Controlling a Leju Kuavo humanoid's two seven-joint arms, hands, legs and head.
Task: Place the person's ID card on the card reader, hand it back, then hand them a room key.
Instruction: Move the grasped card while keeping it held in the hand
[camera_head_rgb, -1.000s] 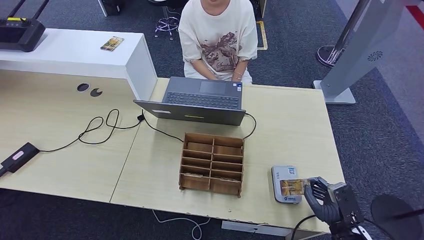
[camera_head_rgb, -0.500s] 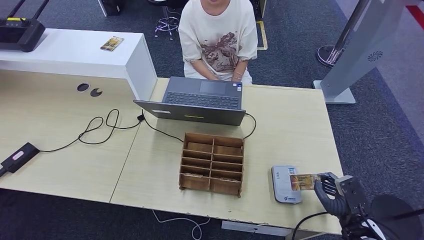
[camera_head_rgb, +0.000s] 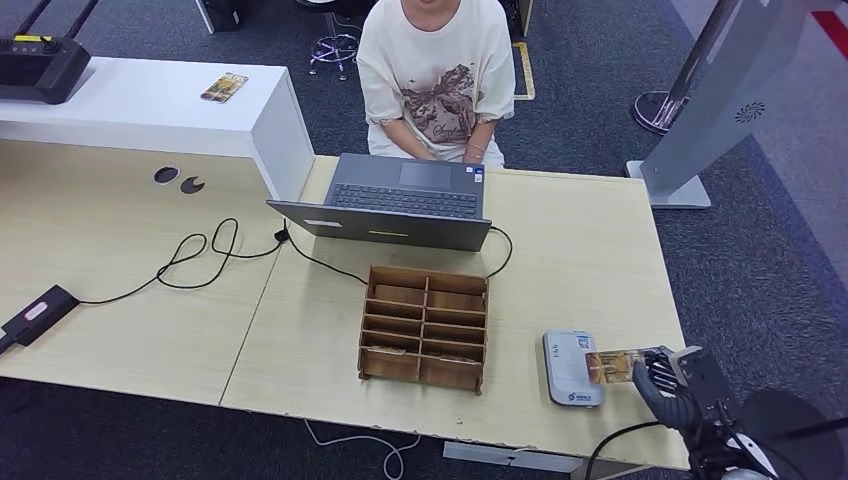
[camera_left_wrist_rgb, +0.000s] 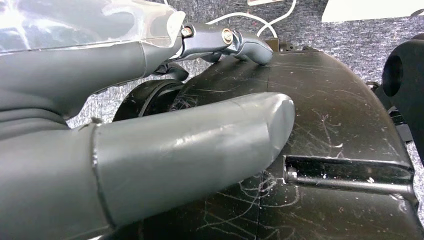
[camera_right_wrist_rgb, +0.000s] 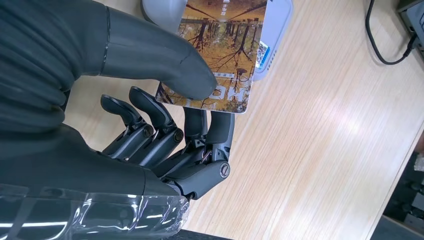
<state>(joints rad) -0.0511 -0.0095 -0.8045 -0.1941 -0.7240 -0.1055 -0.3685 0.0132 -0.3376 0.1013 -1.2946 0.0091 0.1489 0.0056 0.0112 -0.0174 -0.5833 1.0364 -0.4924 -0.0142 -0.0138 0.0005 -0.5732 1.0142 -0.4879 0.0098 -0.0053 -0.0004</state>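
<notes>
The robot's right hand (camera_head_rgb: 662, 385) pinches the ID card (camera_right_wrist_rgb: 220, 55) between thumb and fingers, just past the card reader (camera_head_rgb: 569, 367) at the desk's near right edge. The step in hand looks like handing it back, which calls for reaching across to the seated person (camera_head_rgb: 436, 75). The left hand (camera_left_wrist_rgb: 150, 150) hangs low, fingers apart, holding nothing.

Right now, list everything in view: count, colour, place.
ID card: one, orange-brown, pinched by right hand over the reader's edge.
Card reader: one, white-grey, desk front right.
Wooden organizer: one, brown, desk centre.
Laptop: one, grey, before the person.
Black cable: one, desk left.
Black box: one, far left edge.
Person: one, cream shirt, behind the desk.
Right hand: grey, front right.
Left hand: grey, hanging, holds nothing.
</notes>
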